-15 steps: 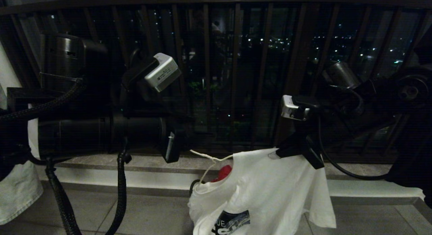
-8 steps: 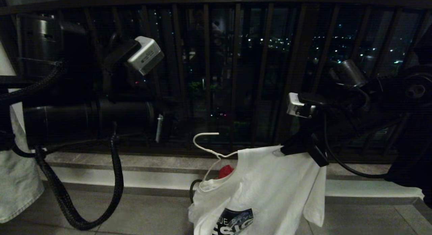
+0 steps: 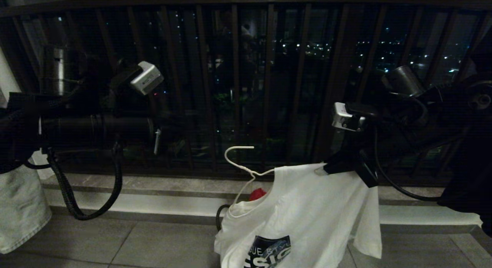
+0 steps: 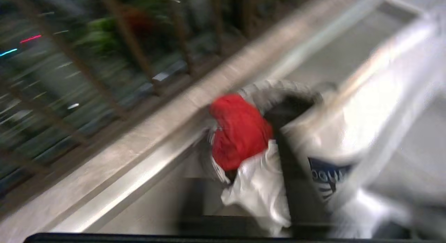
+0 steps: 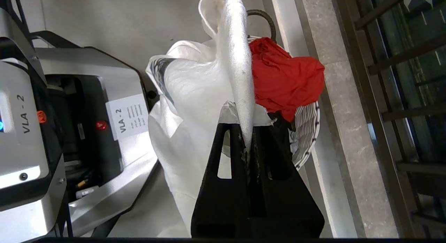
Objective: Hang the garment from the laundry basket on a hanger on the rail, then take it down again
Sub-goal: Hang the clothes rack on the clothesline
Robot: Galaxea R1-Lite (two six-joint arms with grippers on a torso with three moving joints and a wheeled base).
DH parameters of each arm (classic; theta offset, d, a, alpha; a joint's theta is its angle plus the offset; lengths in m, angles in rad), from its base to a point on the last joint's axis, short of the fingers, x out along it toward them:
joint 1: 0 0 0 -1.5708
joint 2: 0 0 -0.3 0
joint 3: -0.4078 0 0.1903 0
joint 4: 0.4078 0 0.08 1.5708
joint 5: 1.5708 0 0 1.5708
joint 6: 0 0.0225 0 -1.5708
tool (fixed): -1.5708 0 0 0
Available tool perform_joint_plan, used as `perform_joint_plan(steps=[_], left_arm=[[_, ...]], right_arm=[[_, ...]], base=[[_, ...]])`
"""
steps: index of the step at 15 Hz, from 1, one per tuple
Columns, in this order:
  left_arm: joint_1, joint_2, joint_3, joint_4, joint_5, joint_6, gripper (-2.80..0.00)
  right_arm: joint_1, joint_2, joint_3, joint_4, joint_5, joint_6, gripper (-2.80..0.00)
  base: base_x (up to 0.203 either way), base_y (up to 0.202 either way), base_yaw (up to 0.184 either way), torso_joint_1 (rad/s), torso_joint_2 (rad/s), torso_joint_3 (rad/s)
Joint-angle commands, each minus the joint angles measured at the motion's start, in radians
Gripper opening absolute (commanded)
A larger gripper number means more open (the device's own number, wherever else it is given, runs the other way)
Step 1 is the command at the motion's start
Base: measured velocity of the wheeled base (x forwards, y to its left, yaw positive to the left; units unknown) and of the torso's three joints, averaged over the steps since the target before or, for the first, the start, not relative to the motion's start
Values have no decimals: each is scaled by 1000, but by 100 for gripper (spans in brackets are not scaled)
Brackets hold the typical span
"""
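The right pincer [image 3: 322, 170], at right of centre in the head view, is clamped on the shoulder of the white T-shirt [image 3: 307, 214], holding it up with the cream-white wire hanger [image 3: 246, 166] threaded in at the neck. The hanger's hook, half hidden behind the left arm a second ago, now stands clear and upright at centre frame. The left arm has swung back toward the left edge, its pincer [image 3: 155, 139] well apart from the hanger; it is partly open. The shirt's hem trails down to the laundry basket [image 5: 310, 131], where a red cloth [image 5: 284, 81] lies, at the foot of the dark barred window railing [image 3: 246, 79]. The railing is in every view. Judging by this, the hanger is only partly in and released by the left arm; fitting the shirt's other shoulder onto it looks the step ahead.
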Motion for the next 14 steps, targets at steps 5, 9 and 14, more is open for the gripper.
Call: perform_joint_plan(steps=[5,9,14], left_arm=[[125,328,41,0,-393,335,-211],[128,488,48,1,-460,582,0],[129,556,48,-3,-460,649,0]], right_arm=[[0,-15,0,3,27,-1,-280],[1,-37,3,4,68,3,-280],[0,-46,4,4,76,5,-280]], base=[[0,0,0,0,0,0],[0,0,0,0,0,0],[0,0,0,0,0,0]])
